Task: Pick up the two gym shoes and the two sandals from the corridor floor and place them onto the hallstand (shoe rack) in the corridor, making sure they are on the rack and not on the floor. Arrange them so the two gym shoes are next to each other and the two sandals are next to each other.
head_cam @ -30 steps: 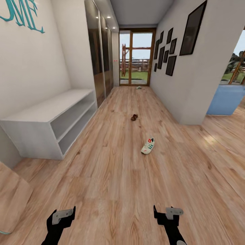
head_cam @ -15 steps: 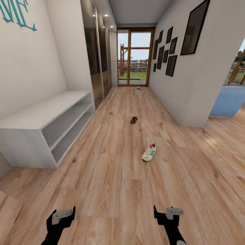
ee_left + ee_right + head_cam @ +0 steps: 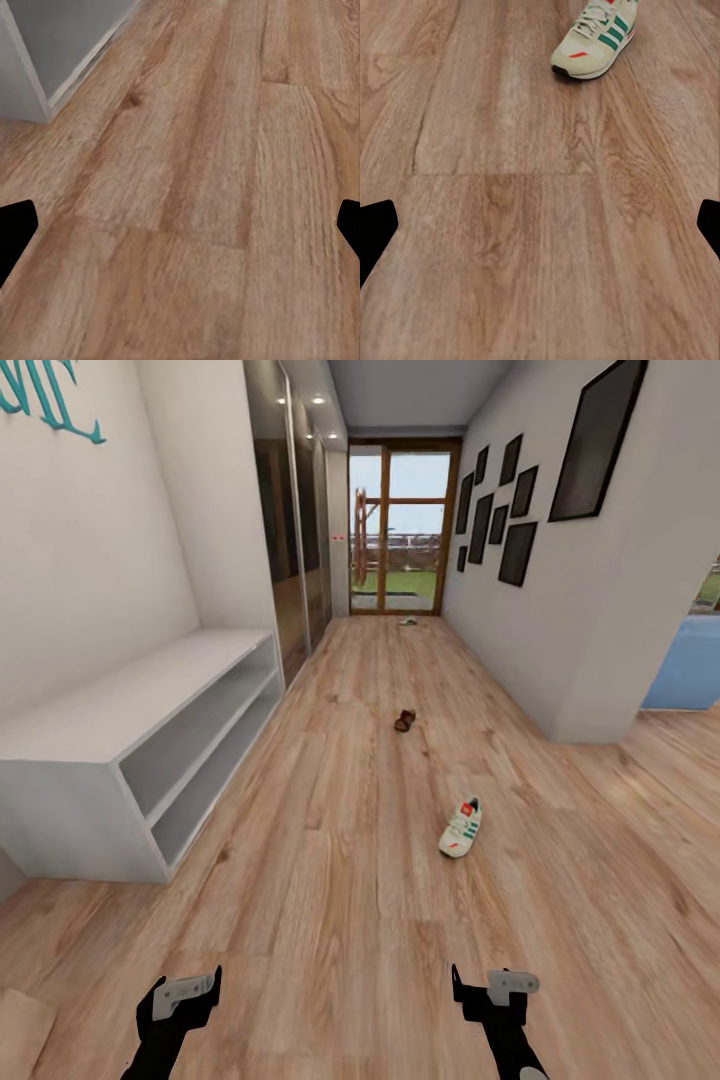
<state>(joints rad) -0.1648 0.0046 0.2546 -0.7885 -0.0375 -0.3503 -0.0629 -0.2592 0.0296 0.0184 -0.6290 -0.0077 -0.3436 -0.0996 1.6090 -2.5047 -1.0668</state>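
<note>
Wood-grain planks of the corridor floor (image 3: pixel 330 880) run from the robot's feet to a glazed door (image 3: pixel 402 528) at the far end. From the head camera, the white hallstand (image 3: pixel 130 705) stands against the left-hand wall, its flat top and two open tiers bare of shoes. One white gym shoe (image 3: pixel 461 828) with green stripes lies on the floor ahead and to the right of the robot, well apart from the rack. Further down the corridor a dark brown sandal (image 3: pixel 405 720) rests near the middle of the planks, and a small pale object (image 3: pixel 407 621), too far off to identify, lies close to the door. Dark picture frames (image 3: pixel 518 550) hang on the right-hand wall. Both arms are low at the near edge of that view, the left gripper (image 3: pixel 185 1000) and the right gripper (image 3: pixel 493 990) held over bare floor and holding nothing. The right wrist camera gives a far closer look at the gym shoe (image 3: pixel 594 39), showing its laces, a red-orange mark and a dark sole edge, with the two black fingertips (image 3: pixel 375 232) spread wide at the frame's sides. The left wrist camera catches a lower corner of the hallstand (image 3: pixel 52 52) meeting the planks, and its fingertips (image 3: pixel 15 232) likewise stand wide apart.
</note>
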